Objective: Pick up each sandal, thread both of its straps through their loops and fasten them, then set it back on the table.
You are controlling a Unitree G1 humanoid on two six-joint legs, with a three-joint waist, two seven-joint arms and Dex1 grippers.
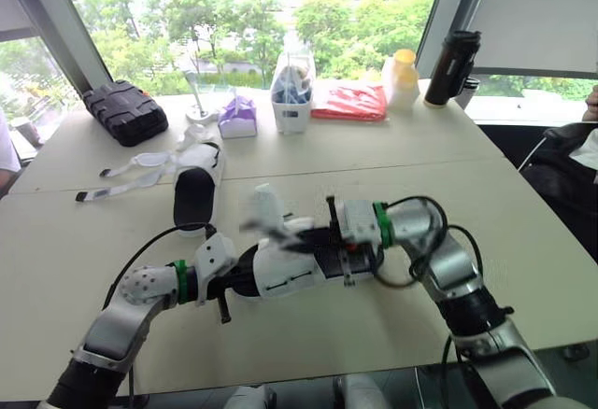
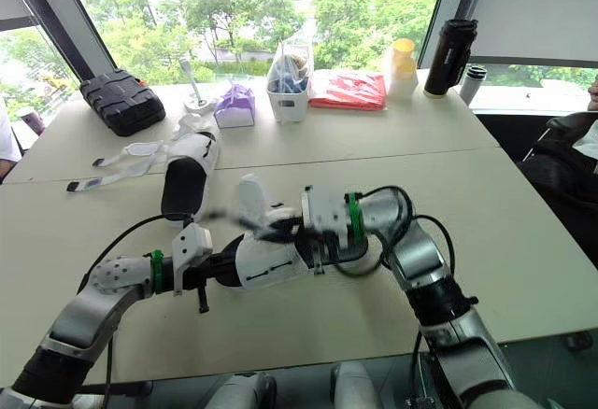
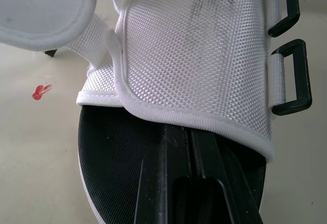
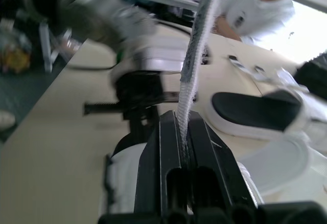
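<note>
The sandal (image 1: 285,274) is held between both arms at the front of the surface (image 1: 523,241). The left pincer (image 3: 190,134) is clamped on it at the black insole. The right pincer (image 4: 185,127) is closed on its strap (image 4: 196,45). A second sandal (image 1: 196,194) is seen lying farther back.

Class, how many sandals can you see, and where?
2. The near sandal is held by the left gripper, its strap pinched by the right gripper; the far sandal lies behind, to the left.
</note>
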